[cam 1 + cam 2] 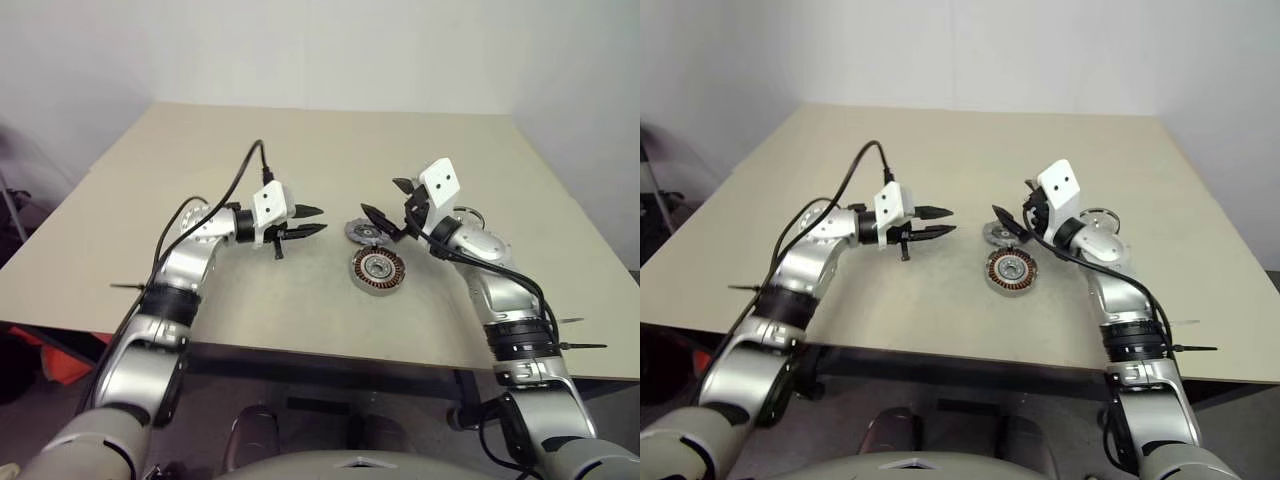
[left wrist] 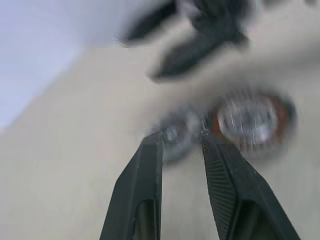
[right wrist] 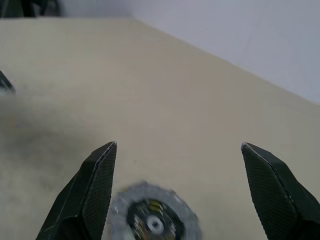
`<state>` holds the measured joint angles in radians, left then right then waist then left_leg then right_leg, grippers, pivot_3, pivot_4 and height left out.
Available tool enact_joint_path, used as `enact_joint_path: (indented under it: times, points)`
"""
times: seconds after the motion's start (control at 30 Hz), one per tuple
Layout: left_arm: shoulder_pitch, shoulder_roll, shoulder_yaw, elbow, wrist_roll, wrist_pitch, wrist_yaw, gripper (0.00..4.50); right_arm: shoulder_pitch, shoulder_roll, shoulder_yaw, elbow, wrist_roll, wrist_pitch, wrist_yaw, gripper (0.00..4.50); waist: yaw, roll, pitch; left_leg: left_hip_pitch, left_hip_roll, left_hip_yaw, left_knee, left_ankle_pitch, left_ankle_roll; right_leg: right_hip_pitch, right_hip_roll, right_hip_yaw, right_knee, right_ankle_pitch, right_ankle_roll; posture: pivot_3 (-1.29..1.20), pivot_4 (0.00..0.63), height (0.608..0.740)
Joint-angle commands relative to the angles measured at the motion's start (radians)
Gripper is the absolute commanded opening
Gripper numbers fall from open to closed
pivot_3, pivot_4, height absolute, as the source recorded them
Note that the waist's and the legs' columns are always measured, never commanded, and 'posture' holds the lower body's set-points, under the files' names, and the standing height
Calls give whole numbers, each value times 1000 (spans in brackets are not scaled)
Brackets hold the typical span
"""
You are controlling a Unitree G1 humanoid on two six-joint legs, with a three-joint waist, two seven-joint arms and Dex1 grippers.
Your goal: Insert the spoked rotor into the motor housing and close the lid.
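Note:
The motor housing [image 1: 378, 270], a silver ring with copper windings and a dark hub, lies flat on the table. Just behind it, touching or nearly so, lies the grey lid, also seen from the right wrist [image 3: 152, 220]. My right gripper [image 1: 380, 196] hovers above the lid, open wide and empty. My left gripper [image 1: 323, 219] is level, to the left of both parts and pointing at them. Its fingers [image 2: 145, 185] stand a little apart with nothing between them. A round silver piece, the spoked rotor, lies partly hidden behind my right forearm.
The beige table [image 1: 300, 140] stretches far behind both arms, with its front edge close below the housing. A white wall rises behind the table.

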<state>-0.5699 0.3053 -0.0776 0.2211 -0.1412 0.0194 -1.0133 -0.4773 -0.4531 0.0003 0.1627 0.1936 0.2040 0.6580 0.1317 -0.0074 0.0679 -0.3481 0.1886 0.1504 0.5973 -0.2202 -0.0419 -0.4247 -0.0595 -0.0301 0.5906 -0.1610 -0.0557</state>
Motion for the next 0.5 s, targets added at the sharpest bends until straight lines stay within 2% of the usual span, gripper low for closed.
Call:
enact_joint_path:
  times: [0.03, 0.13, 0.27, 0.5]
  points:
    - [71, -26, 39, -180, -66, 120, 117, 1290, 21, -93, -74, -76, 53, 85, 54, 4500, -4, 0, 0, 0, 0, 0, 0, 0, 0, 0, 0, 0, 0, 0, 0, 0, 0, 740]
    - [123, -53, 49, -254, -98, 173, 187, 1290, 67, -191, -105, -113, 76, 140, 118, 4500, -9, 0, 0, 0, 0, 0, 0, -1, 2, 0, 1, 0, -1, -4, 7, 0, 0, 740]
    - [145, -65, 52, -263, -113, 181, 230, 1290, 136, -287, -129, -131, 77, 180, 173, 4500, -15, 1, 0, 1, 1, 0, 0, -1, 2, 0, 2, 0, -2, -4, 7, 0, 0, 740]
    - [134, -115, 46, -226, -116, 160, 312, 1290, 271, -326, -149, -145, 7, 310, 53, 4500, -24, 1, 0, -1, 0, -1, 0, -1, 4, 1, 1, -1, -4, -5, 8, 0, 0, 740]
